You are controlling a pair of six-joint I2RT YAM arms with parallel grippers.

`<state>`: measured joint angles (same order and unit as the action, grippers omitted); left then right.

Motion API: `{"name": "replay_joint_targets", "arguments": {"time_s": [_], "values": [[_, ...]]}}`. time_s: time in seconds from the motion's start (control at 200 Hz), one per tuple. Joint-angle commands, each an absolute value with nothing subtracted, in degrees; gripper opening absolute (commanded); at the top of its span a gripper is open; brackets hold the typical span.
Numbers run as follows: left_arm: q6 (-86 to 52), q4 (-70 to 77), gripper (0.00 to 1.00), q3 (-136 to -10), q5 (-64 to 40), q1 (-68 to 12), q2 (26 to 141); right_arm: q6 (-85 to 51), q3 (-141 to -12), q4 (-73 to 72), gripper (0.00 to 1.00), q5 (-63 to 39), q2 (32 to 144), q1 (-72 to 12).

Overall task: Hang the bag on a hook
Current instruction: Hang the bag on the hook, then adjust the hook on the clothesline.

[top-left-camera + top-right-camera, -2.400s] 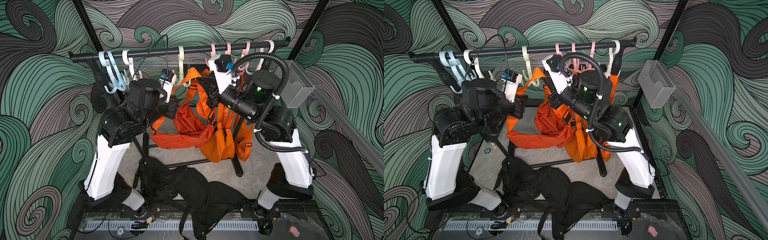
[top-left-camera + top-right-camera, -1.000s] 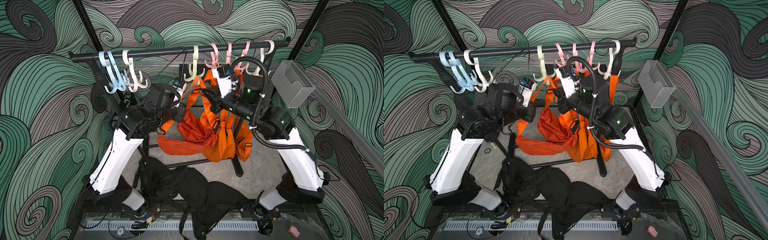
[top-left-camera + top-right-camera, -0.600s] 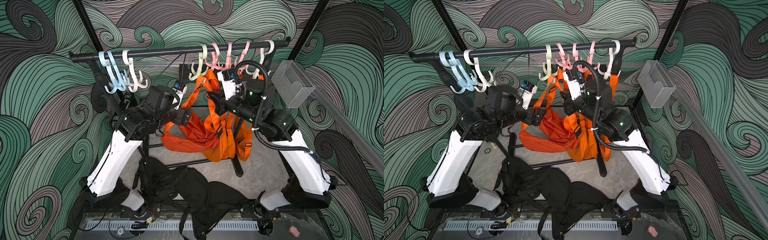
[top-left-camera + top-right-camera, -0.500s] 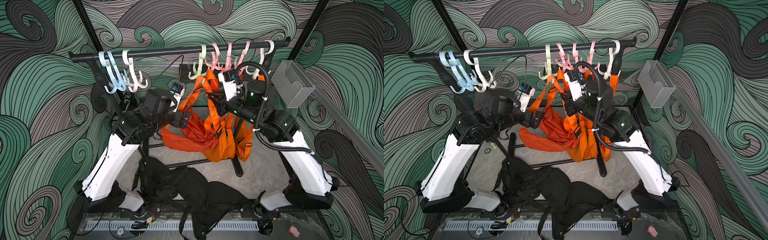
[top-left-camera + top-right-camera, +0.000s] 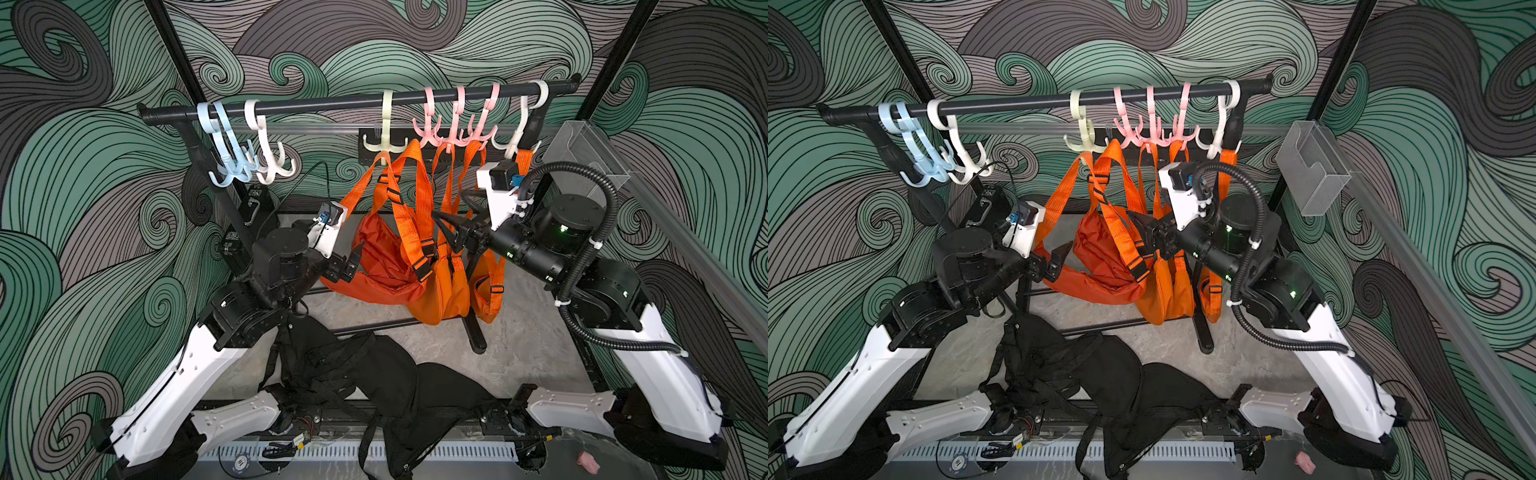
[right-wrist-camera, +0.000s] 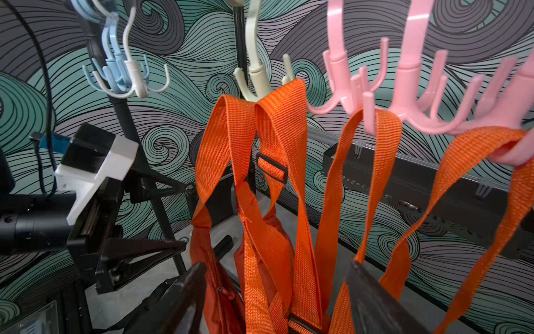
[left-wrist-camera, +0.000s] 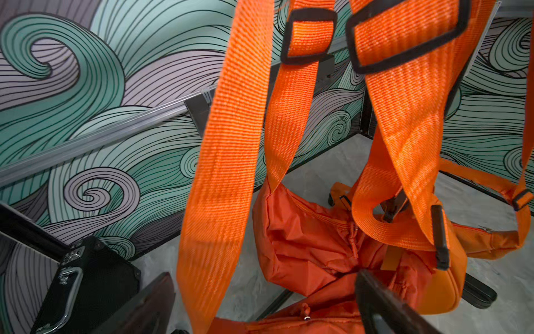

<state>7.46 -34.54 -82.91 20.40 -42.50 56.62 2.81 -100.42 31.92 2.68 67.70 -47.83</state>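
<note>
The orange bag (image 5: 382, 257) (image 5: 1100, 253) hangs by its orange strap (image 6: 231, 138) from the cream hook (image 5: 385, 141) (image 5: 1084, 141) (image 6: 254, 75) on the black rail. My left gripper (image 5: 351, 264) (image 5: 1059, 257) (image 7: 265, 303) is open at the bag's left end. One strap length (image 7: 219, 173) dangles loose between its fingers. My right gripper (image 5: 451, 235) (image 5: 1140, 232) (image 6: 277, 300) is open too. It stands wide around the hanging straps to the right of the bag without pinching them.
More orange bags (image 5: 449, 291) hang from pink hooks (image 5: 453, 133) and a white hook (image 5: 519, 137) on the rail (image 5: 324, 104). Blue and white hooks (image 5: 245, 166) hang bare at the left. Black bags (image 5: 374, 374) lie on the floor. A clear bin (image 5: 590, 153) sits at the right.
Both grippers have opened and let go of the strap, the left one first. The bag now hangs from the cream hook, and both arms have dropped lower.
</note>
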Motion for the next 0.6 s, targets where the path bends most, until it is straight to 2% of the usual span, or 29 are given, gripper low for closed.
{"name": "replay_joint_targets", "arguments": {"time_s": [0.0, 0.09, 0.215, 0.415, 0.595], "values": [[11.25, -24.57, 0.99, -81.98, 26.84, -42.80, 52.29, 6.68, -91.72, 30.77, 0.79, 3.97, 66.01, -52.73], [15.03, -19.93, 0.99, -81.40, 30.95, -42.89, 49.47, 7.31, -83.24, 29.12, 0.81, 7.01, 63.78, -56.97], [21.18, -16.86, 0.98, -85.99, 35.75, -42.87, 49.30, 3.90, -74.20, 27.21, 0.81, 4.87, 62.38, -58.88], [28.72, -12.68, 0.98, -94.77, 40.11, -42.89, 53.02, 3.30, -69.09, 25.96, 0.83, 6.81, 62.75, -62.63], [43.35, 0.26, 0.99, -98.07, 45.42, -42.89, 58.17, 4.37, -69.72, 27.61, 0.83, 2.73, 64.89, -65.58]]}}
